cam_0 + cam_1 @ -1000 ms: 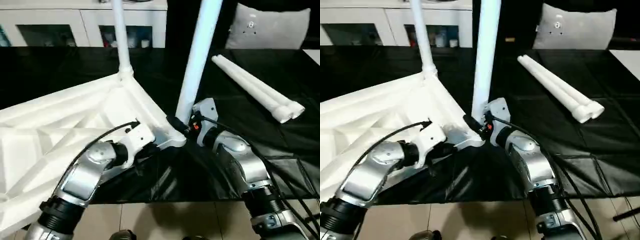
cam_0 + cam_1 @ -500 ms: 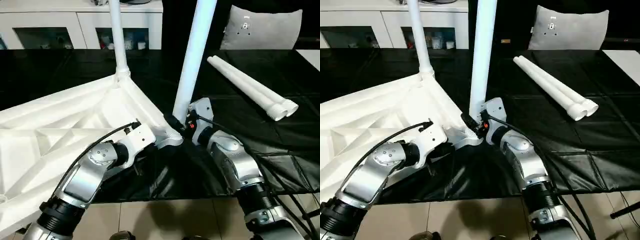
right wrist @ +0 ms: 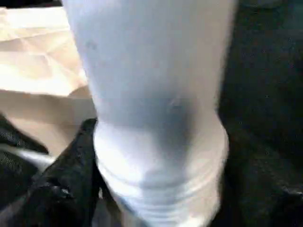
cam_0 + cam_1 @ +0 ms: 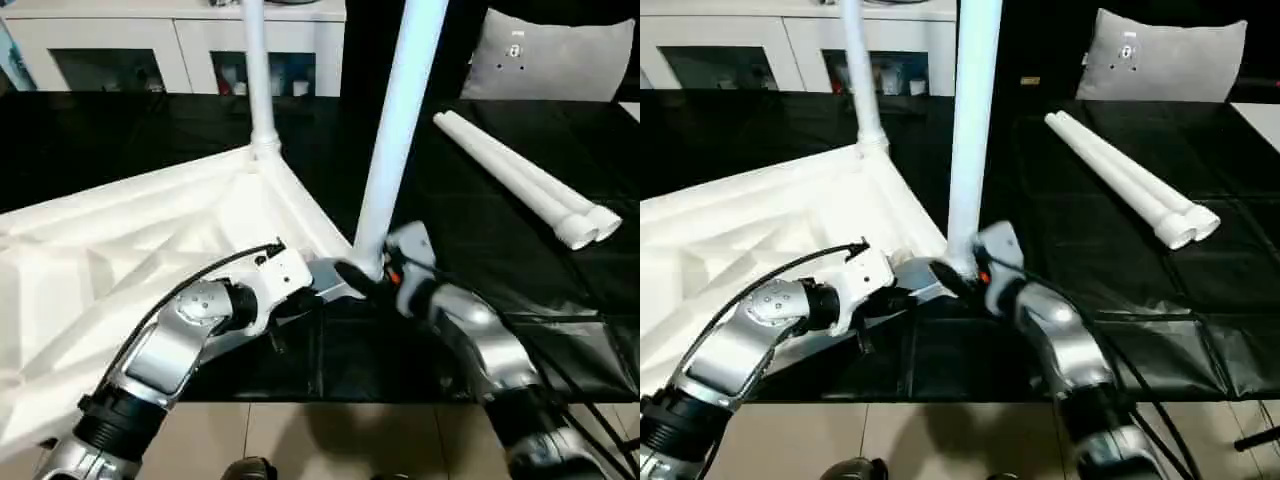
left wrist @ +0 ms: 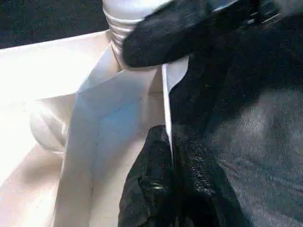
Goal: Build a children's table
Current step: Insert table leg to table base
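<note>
No words, numbers or brand marks I can read anywhere, none on the white table top (image 4: 130,240), none on the legs (image 4: 520,180), a small mark on the grey cushion (image 4: 516,50) too tiny for me to make out

two loose legs (image 4: 525,180) right of table top (image 4: 120,250)

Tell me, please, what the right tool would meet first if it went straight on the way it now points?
Most likely the base of the near leg: the right tool points straight at it from very close, just above the tabletop corner socket.
</note>
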You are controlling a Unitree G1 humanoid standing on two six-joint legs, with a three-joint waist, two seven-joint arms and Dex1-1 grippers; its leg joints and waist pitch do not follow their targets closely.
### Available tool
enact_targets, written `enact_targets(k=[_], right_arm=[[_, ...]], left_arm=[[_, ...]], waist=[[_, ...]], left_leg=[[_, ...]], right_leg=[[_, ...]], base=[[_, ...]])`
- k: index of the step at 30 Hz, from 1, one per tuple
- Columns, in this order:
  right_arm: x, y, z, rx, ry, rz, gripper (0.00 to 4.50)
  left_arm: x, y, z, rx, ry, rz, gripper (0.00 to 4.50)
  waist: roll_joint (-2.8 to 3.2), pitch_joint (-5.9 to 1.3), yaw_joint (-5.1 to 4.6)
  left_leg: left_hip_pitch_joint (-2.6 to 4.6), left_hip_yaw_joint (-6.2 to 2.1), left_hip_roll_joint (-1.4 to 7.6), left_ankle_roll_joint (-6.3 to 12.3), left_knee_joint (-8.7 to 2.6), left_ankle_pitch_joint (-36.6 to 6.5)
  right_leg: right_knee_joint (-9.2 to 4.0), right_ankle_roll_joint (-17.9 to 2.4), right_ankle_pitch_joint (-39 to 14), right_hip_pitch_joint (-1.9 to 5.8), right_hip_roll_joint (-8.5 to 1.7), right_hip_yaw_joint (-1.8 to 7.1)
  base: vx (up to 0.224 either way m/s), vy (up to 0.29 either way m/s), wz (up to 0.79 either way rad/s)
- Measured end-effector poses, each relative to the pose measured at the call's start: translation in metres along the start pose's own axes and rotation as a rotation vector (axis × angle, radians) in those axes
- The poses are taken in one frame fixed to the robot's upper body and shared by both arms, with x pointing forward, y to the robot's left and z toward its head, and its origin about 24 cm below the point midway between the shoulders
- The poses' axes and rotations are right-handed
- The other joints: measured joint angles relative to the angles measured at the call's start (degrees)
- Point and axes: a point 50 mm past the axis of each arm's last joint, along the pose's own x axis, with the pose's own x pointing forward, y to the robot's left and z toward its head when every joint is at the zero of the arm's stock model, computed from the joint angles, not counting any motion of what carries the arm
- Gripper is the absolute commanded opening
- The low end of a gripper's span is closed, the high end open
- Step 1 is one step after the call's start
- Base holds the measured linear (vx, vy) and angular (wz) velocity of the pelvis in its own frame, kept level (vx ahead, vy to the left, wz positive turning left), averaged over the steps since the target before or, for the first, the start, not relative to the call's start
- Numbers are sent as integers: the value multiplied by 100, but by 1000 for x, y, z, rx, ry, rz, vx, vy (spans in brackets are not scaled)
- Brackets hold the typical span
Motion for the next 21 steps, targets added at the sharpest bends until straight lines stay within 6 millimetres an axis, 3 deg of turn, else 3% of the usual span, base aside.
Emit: enact_targets(k=[6, 21], right_arm=[[-12, -7, -3, -23, 17, 17, 446], [-55, -30, 2, -162, 79, 172, 446]], left_arm=[[-1, 4, -2, 8, 6, -12, 0], [-13, 19, -11, 95, 46, -122, 0]], waist=[[19, -5, 7], [18, -8, 33]], left_leg=[[0, -2, 4, 0, 32, 0], [2, -5, 11, 2, 81, 1]], right_leg=[[27, 1, 2, 0, -1, 0], [79, 1, 2, 0, -4, 0]], base=[[0, 0, 0], [0, 0, 0]])
